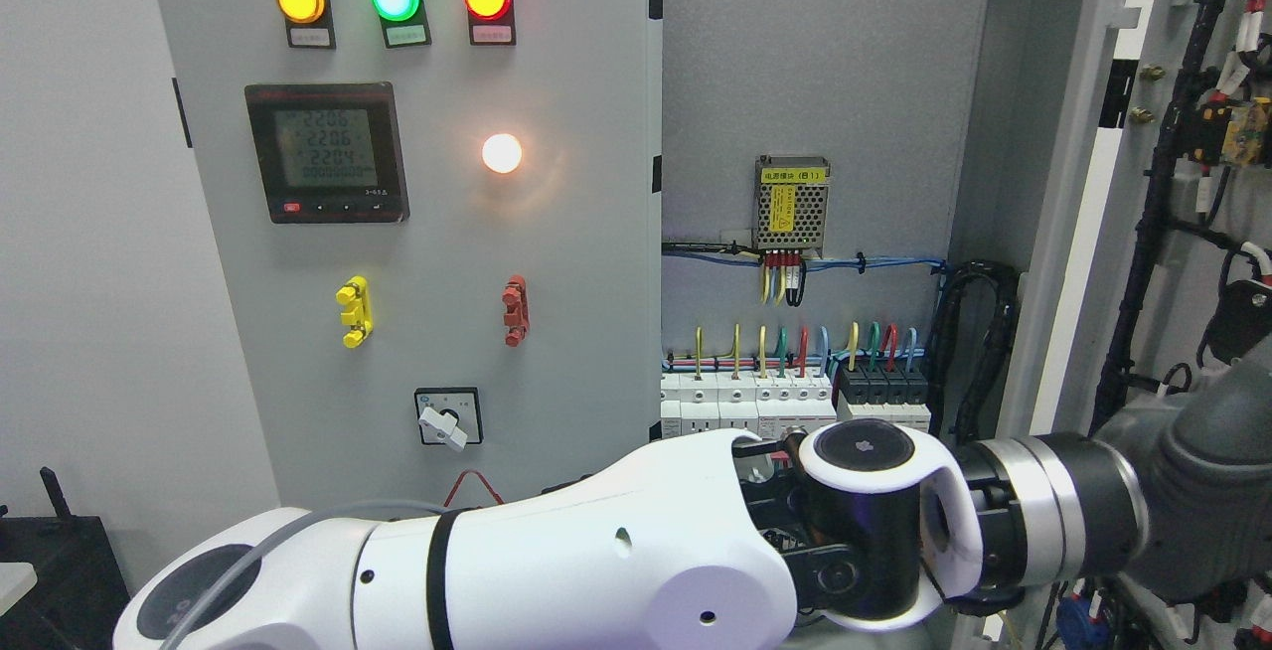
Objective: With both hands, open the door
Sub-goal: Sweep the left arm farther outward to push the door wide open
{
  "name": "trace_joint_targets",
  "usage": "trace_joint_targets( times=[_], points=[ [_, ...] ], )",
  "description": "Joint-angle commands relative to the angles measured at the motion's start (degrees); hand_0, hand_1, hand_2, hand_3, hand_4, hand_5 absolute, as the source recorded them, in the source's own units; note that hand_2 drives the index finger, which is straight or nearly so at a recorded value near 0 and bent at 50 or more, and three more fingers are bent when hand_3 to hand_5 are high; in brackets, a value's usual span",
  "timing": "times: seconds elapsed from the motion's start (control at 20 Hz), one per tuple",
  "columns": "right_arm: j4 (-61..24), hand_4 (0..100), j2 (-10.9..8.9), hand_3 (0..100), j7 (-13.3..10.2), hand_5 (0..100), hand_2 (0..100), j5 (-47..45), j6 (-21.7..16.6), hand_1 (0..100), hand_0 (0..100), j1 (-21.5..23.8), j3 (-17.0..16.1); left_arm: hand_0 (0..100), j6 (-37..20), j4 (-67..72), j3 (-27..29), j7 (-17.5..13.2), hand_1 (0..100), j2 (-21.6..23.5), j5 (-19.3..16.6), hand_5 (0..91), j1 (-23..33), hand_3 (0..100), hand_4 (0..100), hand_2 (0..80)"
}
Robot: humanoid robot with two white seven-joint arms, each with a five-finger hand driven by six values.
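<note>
**Right door swung wide, hands out of sight**

While only the left arm crosses low in the frame, neither hand shows, so I cannot tell whether the fingers are spread or curled. Going left to right: the left door [417, 233] (lamps, meter, switches on its face) stands closed above the white left arm [556, 561]; the open cabinet [815, 262] shows wiring and breakers; the right door [1173, 183] is already swung out beyond the dark end of the same arm [1123, 511]. Where the fingers sit relative to either door cannot be told. My judgement: push on steadily, keeping clear of the door's cables.
</note>
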Motion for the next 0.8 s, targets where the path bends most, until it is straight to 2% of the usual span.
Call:
trace_joint_targets(
  times=[0.0, 0.35, 0.55, 0.75],
  points=[
    [-0.1, 0, 0.08, 0, 0.0, 0, 0, 0.0, 0.0, 0, 11, 0.0, 0.0, 0, 0.0, 0.6, 0.0, 0.1, 0, -1.3, 0.0, 0.0, -0.1, 0, 3, 0.0],
    [0.0, 0, -0.01, 0, 0.0, 0, 0, 0.0, 0.0, 0, 11, 0.0, 0.1, 0, 0.3, 0.2, 0.1, -1.5, 0, 0.2, 0.0, 0.0, 0.0, 0, 3, 0.0],
    [-0.1, 0, 0.08, 0, 0.0, 0, 0, 0.0, 0.0, 0, 11, 0.0, 0.1, 0, 0.5, -2.6, 0.9, -3.0, 0, 6.5, 0.2, 0.0, 0.4, 0, 3, 0.0],
    [0.0, 0, 0.00, 0, 0.0, 0, 0, 0.0, 0.0, 0, 11, 0.0, 0.0, 0, 2.3, -7.8, 4.1, -4.0, 0, 14.5, 0.2, 0.0, 3.7, 0, 3, 0.0]
  ],
)
